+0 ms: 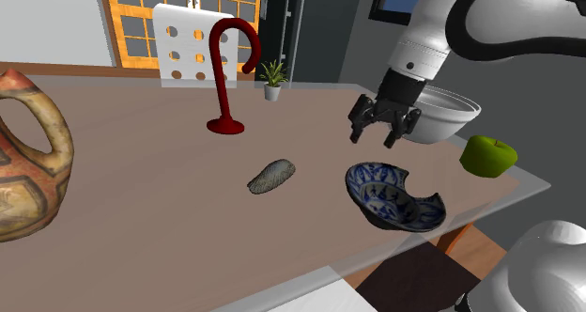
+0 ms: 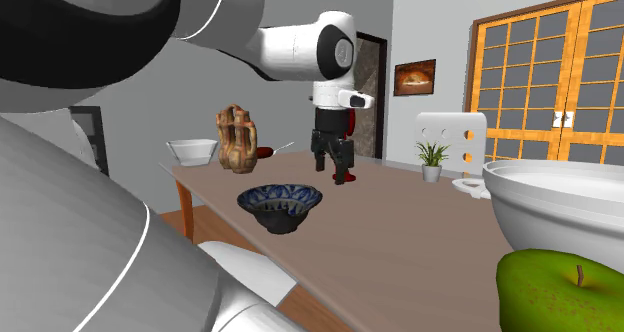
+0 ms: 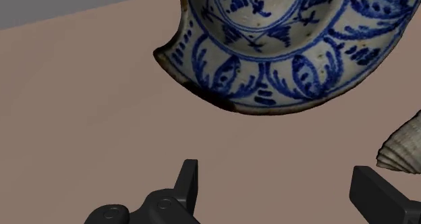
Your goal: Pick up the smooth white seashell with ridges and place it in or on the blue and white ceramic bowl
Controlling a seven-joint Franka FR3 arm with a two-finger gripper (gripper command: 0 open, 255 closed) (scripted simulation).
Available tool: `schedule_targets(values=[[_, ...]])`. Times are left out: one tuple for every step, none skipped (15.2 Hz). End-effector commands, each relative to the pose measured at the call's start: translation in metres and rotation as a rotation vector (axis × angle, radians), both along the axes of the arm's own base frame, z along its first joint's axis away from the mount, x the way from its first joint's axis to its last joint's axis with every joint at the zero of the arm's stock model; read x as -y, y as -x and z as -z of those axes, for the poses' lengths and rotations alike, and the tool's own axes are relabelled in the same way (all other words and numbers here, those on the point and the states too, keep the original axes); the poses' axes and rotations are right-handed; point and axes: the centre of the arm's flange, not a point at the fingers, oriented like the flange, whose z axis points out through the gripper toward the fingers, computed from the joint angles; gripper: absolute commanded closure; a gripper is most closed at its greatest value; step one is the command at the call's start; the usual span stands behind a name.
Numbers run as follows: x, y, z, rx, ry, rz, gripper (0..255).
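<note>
Overhead, right of centre in the shoulder view, the gripper (image 1: 379, 139) hangs with fingers spread and empty above bare table (image 1: 141, 197). At lower centre the grey ridged seashell (image 1: 271, 177) lies alone, apart from the chipped blue-and-white bowl (image 1: 393, 199) near the table's front edge

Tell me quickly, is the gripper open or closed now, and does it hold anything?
Gripper: open, holding nothing; the seashell lies apart from it.
</note>
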Motion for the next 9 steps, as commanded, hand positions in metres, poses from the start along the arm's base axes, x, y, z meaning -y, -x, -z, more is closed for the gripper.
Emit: schedule_targets(values=[[-0.026,-0.009,0.007,-0.013,-0.009,0.077,0],[-0.038,-0.014,0.01,-0.02,-0.013,0.112,0],[-0.05,-0.02,0.013,-0.026,-0.016,0.147,0],[-0.061,-0.026,0.015,-0.032,-0.02,0.182,0],[-0.072,-0.033,0.018,-0.039,-0.024,0.217,0],[-0.083,-0.04,0.021,-0.045,-0.027,0.253,0],[-0.094,-0.047,0.024,-0.051,-0.031,0.288,0],[-0.104,-0.054,0.027,-0.058,-0.035,0.323,0],[-0.114,-0.062,0.029,-0.064,-0.038,0.358,0]])
